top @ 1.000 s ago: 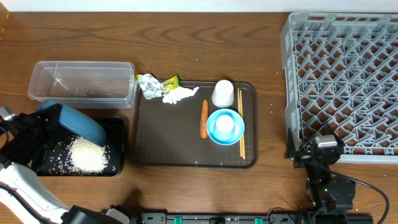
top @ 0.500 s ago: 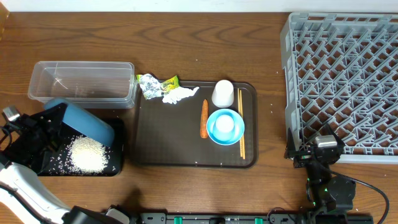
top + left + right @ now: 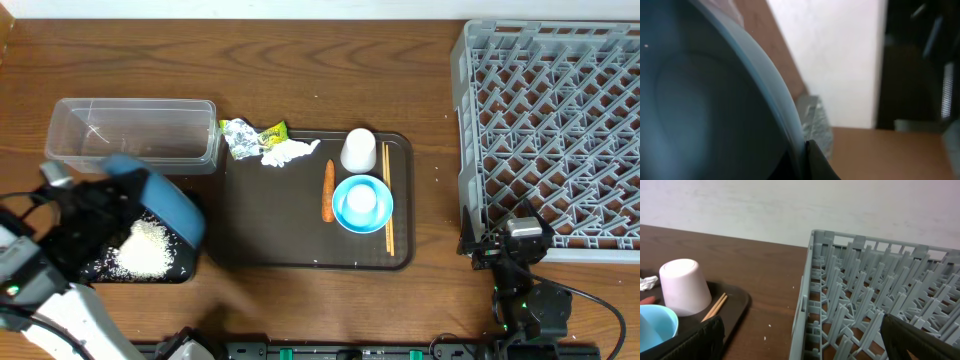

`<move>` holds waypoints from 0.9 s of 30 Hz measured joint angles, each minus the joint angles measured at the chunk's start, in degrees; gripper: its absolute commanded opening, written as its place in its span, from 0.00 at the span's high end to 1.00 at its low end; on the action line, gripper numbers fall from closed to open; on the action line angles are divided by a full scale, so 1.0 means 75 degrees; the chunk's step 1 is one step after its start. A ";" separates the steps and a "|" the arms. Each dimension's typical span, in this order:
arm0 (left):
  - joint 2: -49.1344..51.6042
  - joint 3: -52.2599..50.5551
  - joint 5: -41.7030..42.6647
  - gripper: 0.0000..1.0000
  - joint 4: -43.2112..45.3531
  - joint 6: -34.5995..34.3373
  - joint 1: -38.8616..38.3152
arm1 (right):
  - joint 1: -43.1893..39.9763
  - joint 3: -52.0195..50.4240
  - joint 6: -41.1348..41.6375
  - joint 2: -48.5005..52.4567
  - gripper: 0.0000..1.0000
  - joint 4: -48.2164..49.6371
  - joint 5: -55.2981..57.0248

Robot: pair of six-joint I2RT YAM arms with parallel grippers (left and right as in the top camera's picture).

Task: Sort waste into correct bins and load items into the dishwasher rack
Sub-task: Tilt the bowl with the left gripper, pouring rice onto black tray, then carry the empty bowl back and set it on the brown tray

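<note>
My left hand clenches the large dark-blue round bowl over white rice grains in the shallow black rectangular tray. My right hand is released. The square grey plastic lattice rack is unloaded.

On the table there are two bowls: one large dark-blue round bowl and one small light-blue bowl. I count one white cup, two thin wooden chopsticks, one small orange carrot, one crumpled silver and yellow-green wrapper and one crumpled white tissue. There is one heap of white rice grains. There are also one clear rectangular plastic tub, one shallow black rectangular tray, one dark brown serving tray and one large square grey plastic rack.
</note>
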 measured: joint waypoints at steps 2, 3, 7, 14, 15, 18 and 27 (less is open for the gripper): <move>-0.0245 0.0000 -0.0507 0.94 -0.0411 0.0184 -0.0437 | 0.0000 0.0003 0.0000 0.0000 0.01 0.0000 0.0003; -0.0391 0.0000 -0.0790 0.94 -0.0580 0.0245 -0.0679 | 0.0000 0.0003 0.0000 0.0000 0.01 0.0000 0.0000; -0.1058 0.0000 -0.1886 0.94 -0.0970 0.0443 -0.1658 | 0.0000 0.0003 0.0000 0.0000 0.01 0.0000 0.0000; -0.1649 0.0000 -0.2946 0.94 -0.0988 0.0507 -0.3238 | 0.0000 0.0003 0.0000 0.0000 0.01 0.0000 0.0000; -0.1647 0.0000 -0.3077 0.94 -0.0962 0.0522 -0.3477 | 0.0000 0.0000 0.0000 0.0000 0.01 0.0000 0.0000; -0.1620 0.0000 -0.3354 0.94 -0.0685 0.0539 -0.4095 | 0.0000 0.0000 0.0000 0.0000 0.01 0.0000 0.0000; -0.1501 0.0000 -0.5129 0.94 -0.0358 0.0189 -0.6446 | 0.0000 0.0003 0.0000 0.0000 0.01 0.0000 0.0000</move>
